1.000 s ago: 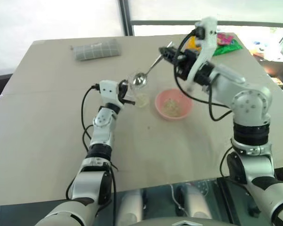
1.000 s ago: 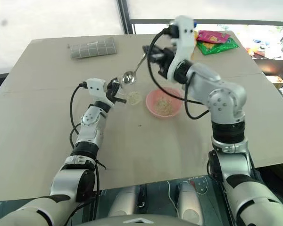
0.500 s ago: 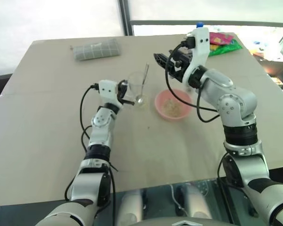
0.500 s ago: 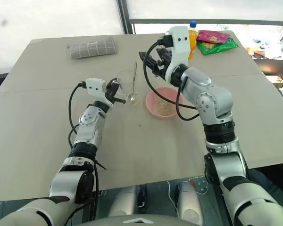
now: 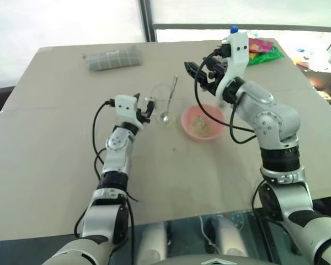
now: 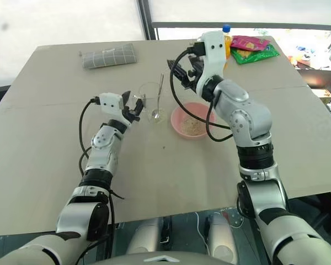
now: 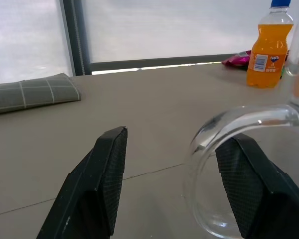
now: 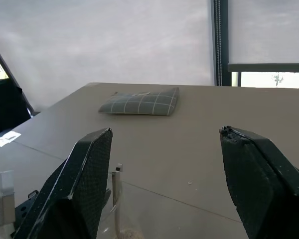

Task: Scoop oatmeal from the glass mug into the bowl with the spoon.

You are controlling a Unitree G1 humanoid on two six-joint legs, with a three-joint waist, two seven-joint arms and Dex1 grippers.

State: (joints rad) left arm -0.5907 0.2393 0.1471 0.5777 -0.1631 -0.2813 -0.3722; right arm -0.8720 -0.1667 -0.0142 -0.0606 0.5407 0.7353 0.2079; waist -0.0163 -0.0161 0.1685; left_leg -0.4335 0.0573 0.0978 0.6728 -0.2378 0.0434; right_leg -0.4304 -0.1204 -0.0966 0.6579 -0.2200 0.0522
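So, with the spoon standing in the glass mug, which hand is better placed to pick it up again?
Probably the right hand: it hangs open beside the spoon handle's top. The left hand, also open, sits low at the glass mug's side.

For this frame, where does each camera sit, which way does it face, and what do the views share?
Left and right eye views: on the head, looking forward and down at the table; both arms, left gripper and right gripper open, show.
Left wrist view: along its open fingers at the glass mug handle.
Right wrist view: along its open fingers across the table.
Shared: glass mug, grey checked pouch.
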